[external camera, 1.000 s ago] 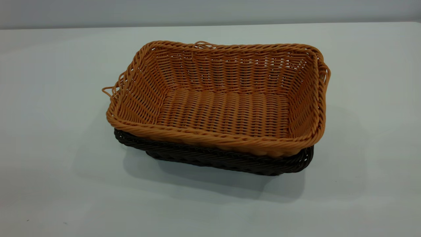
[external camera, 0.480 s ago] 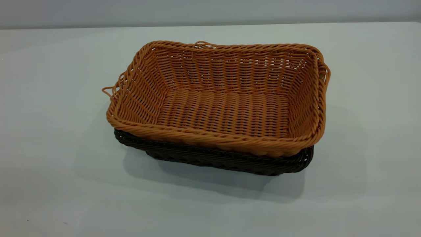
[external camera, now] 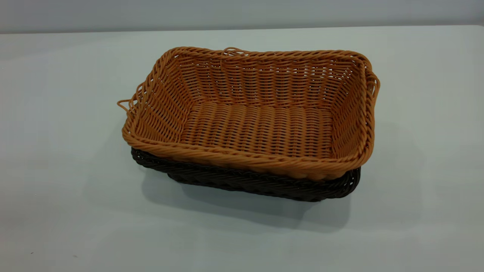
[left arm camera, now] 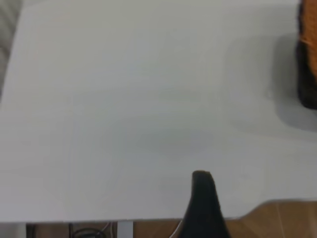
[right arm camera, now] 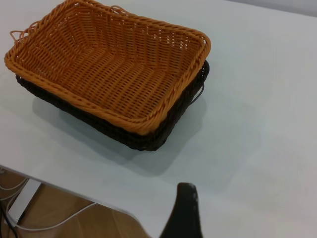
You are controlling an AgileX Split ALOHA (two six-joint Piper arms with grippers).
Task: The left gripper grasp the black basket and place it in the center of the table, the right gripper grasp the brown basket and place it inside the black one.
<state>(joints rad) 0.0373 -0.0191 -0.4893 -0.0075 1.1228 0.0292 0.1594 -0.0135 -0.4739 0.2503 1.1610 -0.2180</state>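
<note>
The brown basket (external camera: 257, 124) sits nested inside the black basket (external camera: 264, 185) near the middle of the table (external camera: 56, 113). Only the black basket's rim and lower wall show beneath it. Neither gripper shows in the exterior view. In the left wrist view, part of my left gripper (left arm camera: 202, 198) shows above the table's edge, far from the baskets; the black basket (left arm camera: 308, 84) and the brown basket (left arm camera: 304, 29) are slivers at the picture's border. In the right wrist view, part of my right gripper (right arm camera: 184, 210) shows near the table's edge, apart from the brown basket (right arm camera: 114, 74) and the black basket (right arm camera: 148, 139).
Loose strand loops (external camera: 126, 104) stick out from the brown basket's rim. Wooden floor (left arm camera: 277, 220) lies beyond the table's edge. A white power strip with cables (right arm camera: 22, 203) lies on the floor below the edge.
</note>
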